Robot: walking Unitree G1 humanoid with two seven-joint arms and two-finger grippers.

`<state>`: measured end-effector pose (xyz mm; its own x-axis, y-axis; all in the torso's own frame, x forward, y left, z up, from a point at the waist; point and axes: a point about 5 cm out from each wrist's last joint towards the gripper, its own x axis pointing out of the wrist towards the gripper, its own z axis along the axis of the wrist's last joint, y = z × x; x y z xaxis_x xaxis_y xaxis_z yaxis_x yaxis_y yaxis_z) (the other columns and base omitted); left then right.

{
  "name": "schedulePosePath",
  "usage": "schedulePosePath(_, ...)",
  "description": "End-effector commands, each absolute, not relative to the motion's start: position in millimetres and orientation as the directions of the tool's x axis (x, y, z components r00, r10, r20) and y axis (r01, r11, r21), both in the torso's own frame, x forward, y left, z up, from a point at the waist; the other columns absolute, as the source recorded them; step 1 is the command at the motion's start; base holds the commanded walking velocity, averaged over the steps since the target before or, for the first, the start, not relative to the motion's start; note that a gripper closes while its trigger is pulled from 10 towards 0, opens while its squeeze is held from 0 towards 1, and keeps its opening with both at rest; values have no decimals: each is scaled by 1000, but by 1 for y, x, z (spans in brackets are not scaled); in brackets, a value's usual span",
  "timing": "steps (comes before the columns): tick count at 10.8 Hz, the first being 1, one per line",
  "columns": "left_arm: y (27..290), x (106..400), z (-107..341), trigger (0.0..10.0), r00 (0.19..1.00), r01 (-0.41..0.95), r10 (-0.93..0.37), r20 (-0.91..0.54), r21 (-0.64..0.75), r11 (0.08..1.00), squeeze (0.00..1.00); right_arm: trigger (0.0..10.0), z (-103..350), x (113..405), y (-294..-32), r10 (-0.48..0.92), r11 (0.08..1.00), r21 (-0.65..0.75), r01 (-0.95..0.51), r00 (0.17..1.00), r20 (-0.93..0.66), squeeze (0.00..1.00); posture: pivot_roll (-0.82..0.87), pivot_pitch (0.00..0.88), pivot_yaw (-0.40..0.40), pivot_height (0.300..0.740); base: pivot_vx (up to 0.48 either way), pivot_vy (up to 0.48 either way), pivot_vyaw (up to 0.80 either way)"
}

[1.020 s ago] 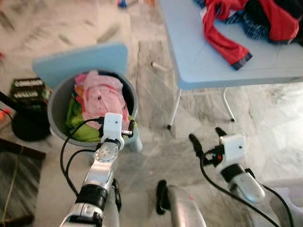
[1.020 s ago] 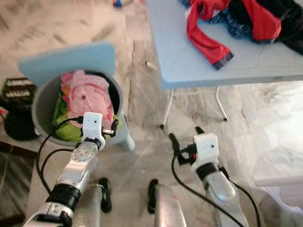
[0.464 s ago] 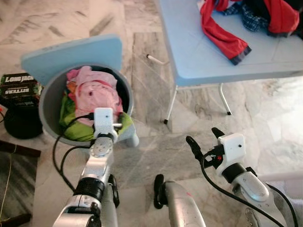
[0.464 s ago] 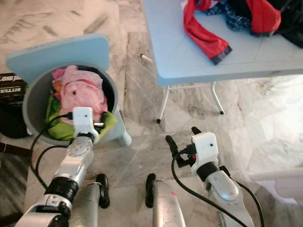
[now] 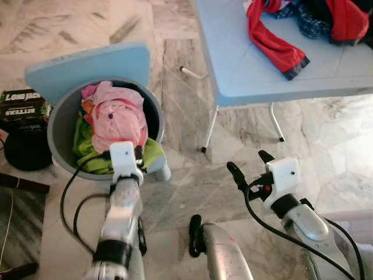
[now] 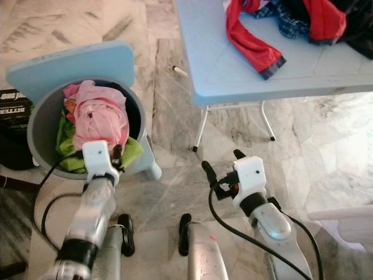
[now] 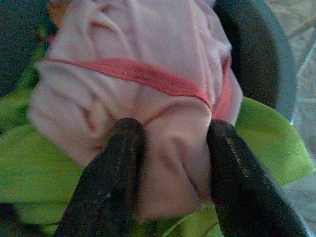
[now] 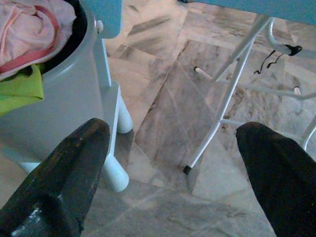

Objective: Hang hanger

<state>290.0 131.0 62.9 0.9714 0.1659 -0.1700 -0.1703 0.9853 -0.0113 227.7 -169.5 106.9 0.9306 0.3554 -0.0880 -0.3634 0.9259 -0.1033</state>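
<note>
Your left gripper [image 7: 168,163] is down in the grey bin [image 5: 61,119], its two fingers [image 7: 106,182] pressed into a fold of the pink garment [image 5: 116,116] on top, with green cloth [image 7: 29,168] under it; no hanger can be made out. Behind the bin stands a pale blue chair back [image 5: 87,64]. Beyond that gripper's left lie a black box [image 5: 23,105] and a dark round base [image 5: 26,151]. The floor [image 5: 180,99] is marbled stone. Your right gripper [image 5: 249,166] hangs over bare floor, fingers spread wide, holding nothing. Ahead of it is a blue table [image 5: 256,64] on thin white legs [image 8: 232,89], with red [image 5: 274,41] and dark clothes [image 5: 315,17] heaped on it.
</note>
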Motion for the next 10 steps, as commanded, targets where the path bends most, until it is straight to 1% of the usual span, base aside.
schedulePosePath(1,127,282,59,3451,967,-179,177,-183,1,984,0,10000,100,224,-173,351,926,-103,-363,929,-122,0,-151,344,-109,740,0,0,0)
schedulePosePath(2,128,281,62,10000,977,-142,142,-161,14,990,129,10000,99,224,-172,356,923,-108,-369,927,-122,0,-148,342,-111,740,0,0,0)
schedulePosePath(3,134,282,66,10000,978,-154,155,-140,19,988,1000,10000,100,225,-171,357,922,-113,-370,926,-119,0,-148,342,-111,740,0,0,0)
schedulePosePath(4,137,285,70,10000,978,-159,160,-138,18,987,1000,10000,100,227,-172,356,922,-118,-369,927,-116,0,-149,339,-116,740,0,0,0)
schedulePosePath(7,150,294,77,10000,979,-164,174,-110,93,982,1000,10000,101,228,-174,348,924,-128,-361,931,-113,0,-149,339,-115,740,0,0,0)
schedulePosePath(8,154,294,75,10000,977,-162,170,-130,74,984,1000,10000,100,228,-172,353,922,-128,-365,929,-113,0,-142,337,-114,740,0,0,0)
schedulePosePath(9,159,293,73,10000,969,-191,200,-146,72,979,1000,10000,100,228,-171,356,920,-137,-368,928,-108,0,-143,335,-114,740,0,0,0)
schedulePosePath(10,158,293,78,10000,975,-180,191,-110,105,978,1000,10000,101,229,-172,351,921,-141,-363,931,-104,0,-143,335,-114,740,0,0,0)
